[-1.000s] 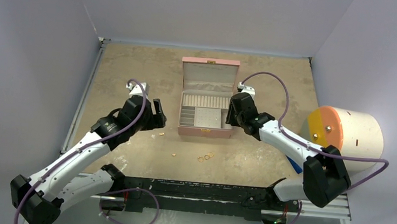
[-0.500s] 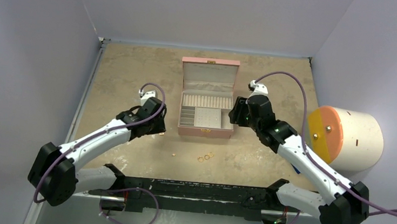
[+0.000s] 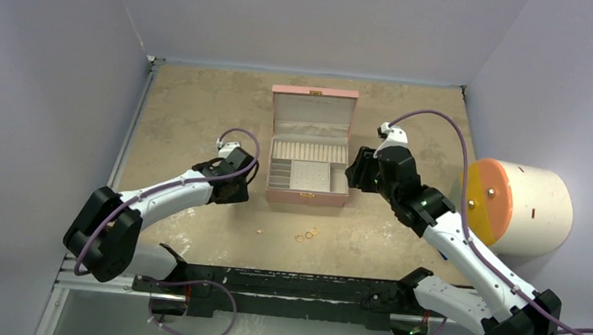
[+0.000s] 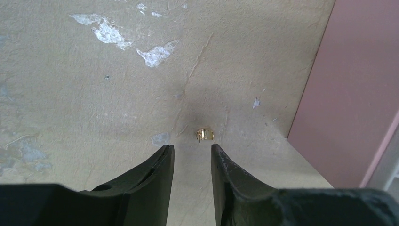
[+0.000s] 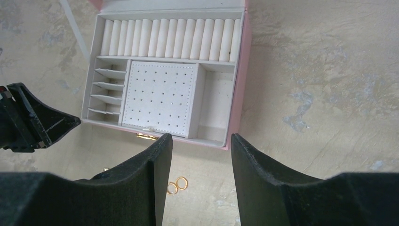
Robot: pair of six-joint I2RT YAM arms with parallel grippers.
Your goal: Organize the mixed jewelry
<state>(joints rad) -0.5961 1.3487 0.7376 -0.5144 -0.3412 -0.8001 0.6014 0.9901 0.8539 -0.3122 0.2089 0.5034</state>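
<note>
Open pink box [image 3: 305,198]; gold rings [image 3: 306,235] on table [image 3: 193,110] before it.

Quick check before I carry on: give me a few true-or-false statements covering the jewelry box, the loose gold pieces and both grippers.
1. The pink jewelry box with beige compartments stands open. True.
2. A small gold piece lies on the table just beyond the left gripper fingertips. True.
3. The left gripper holds that piece. False: its jaws stand apart with nothing between them.
4. The three gold rings sit inside the box. False: they lie on the table in front of it.
5. The right gripper is shut. False: its jaws stand open and empty.
</note>
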